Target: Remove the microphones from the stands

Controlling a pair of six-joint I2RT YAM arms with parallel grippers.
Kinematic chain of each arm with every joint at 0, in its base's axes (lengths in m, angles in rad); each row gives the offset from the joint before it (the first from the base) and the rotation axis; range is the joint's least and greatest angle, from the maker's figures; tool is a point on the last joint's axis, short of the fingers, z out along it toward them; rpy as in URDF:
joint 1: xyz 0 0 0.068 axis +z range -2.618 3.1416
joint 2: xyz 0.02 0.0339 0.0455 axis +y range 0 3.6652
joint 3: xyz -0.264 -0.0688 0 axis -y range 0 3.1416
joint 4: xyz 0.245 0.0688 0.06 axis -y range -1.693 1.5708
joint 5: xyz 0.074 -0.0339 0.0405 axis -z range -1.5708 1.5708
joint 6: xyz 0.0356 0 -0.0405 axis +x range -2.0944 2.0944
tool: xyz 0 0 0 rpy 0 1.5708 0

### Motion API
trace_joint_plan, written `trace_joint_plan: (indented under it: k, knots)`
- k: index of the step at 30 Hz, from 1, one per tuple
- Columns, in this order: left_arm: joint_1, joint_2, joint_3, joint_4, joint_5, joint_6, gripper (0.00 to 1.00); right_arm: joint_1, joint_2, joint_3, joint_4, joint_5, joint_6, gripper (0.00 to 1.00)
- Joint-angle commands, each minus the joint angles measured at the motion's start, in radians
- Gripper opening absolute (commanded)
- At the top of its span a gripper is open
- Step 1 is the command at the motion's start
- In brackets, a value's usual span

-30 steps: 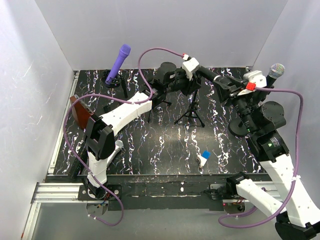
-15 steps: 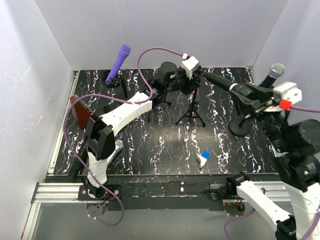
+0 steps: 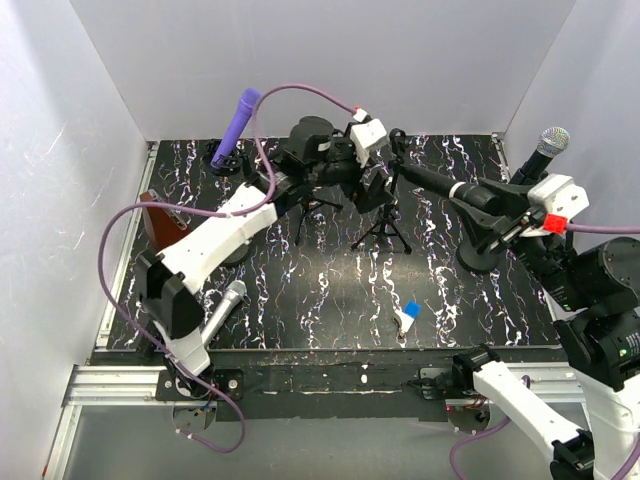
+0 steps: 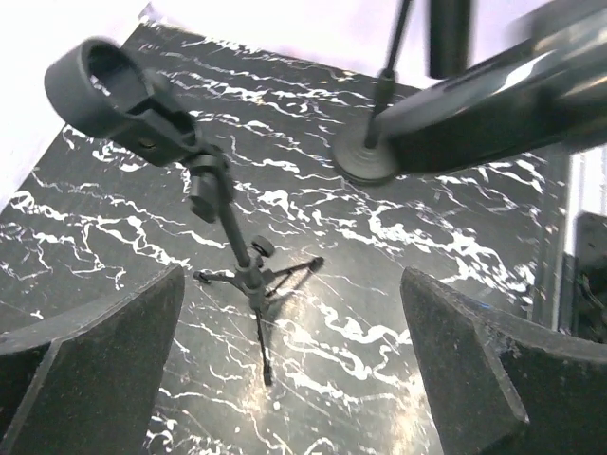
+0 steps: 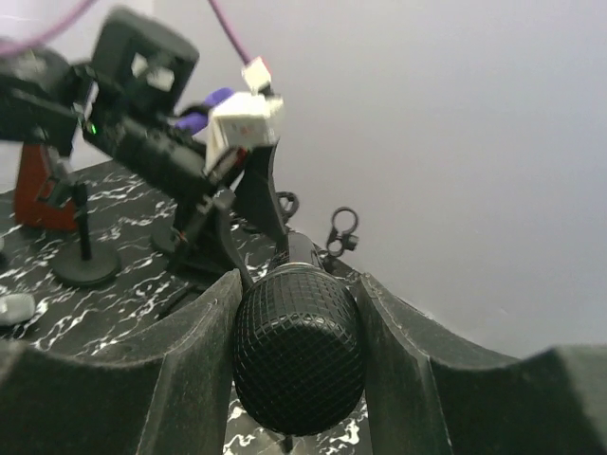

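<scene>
The black microphone (image 3: 440, 182) lies level in the air, its mesh head (image 5: 297, 360) clamped between the pads of my right gripper (image 3: 490, 205) (image 5: 299, 284), which is shut on it. The small tripod stand (image 3: 383, 228) (image 4: 251, 275) stands at mid-table. Its ring clip (image 4: 104, 81) (image 5: 341, 227) is empty, and the microphone's tail hangs just beside it. My left gripper (image 3: 375, 180) (image 4: 292, 275) hovers just left of the stand, open wide with nothing between its fingers. The microphone's body shows as a dark blur (image 4: 493, 95) in the left wrist view.
A purple microphone (image 3: 237, 125) stands in a holder at the back left. A silver-headed microphone (image 3: 553, 140) rises on a round-base stand (image 3: 485, 255) at the right. A silver microphone (image 3: 228, 300) lies at front left, near a brown block (image 3: 160, 225). A blue-and-white piece (image 3: 407, 313) lies near the front.
My right gripper pulled the black microphone rightward out of the clip. My left gripper, shut by the clip before, has opened and drawn back to the left.
</scene>
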Motion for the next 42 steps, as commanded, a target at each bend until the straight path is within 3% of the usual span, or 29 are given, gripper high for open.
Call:
trace_joint_plan:
  k: [1, 5, 8, 11, 18, 21, 26, 35, 42]
  knots:
    - [0.006, -0.175, -0.011, -0.183, 0.143, 0.103, 0.98, -0.003, 0.028, 0.016, -0.026, -0.165, -0.032, 0.01]
    - [0.006, -0.187, 0.032, -0.284, 0.258, 0.18, 0.95, -0.003, 0.076, 0.018, -0.104, -0.339, -0.03, 0.01]
    - [0.0, -0.12, 0.182, -0.459, 0.356, 0.257, 0.91, -0.003, 0.094, -0.011, -0.063, -0.467, -0.049, 0.01]
    - [-0.001, -0.084, 0.263, -0.559, 0.399, 0.283, 0.85, -0.001, 0.122, -0.043, 0.022, -0.499, -0.023, 0.01]
    - [-0.005, -0.061, 0.302, -0.617, 0.415, 0.291, 0.71, -0.003, 0.193, -0.068, 0.182, -0.564, 0.014, 0.01]
    - [-0.005, -0.051, 0.334, -0.655, 0.389, 0.312, 0.76, -0.003, 0.199, -0.08, 0.184, -0.566, -0.021, 0.01]
    - [-0.005, 0.011, 0.495, -0.905, 0.36, 0.436, 0.86, -0.001, 0.193, -0.125, 0.239, -0.529, -0.038, 0.01]
    - [-0.003, -0.081, 0.267, -0.616, 0.36, 0.283, 0.73, -0.003, 0.254, -0.119, 0.345, -0.568, 0.059, 0.01]
    - [-0.002, -0.044, 0.293, -0.502, 0.358, 0.189, 0.54, -0.003, 0.262, -0.108, 0.299, -0.595, 0.053, 0.01]
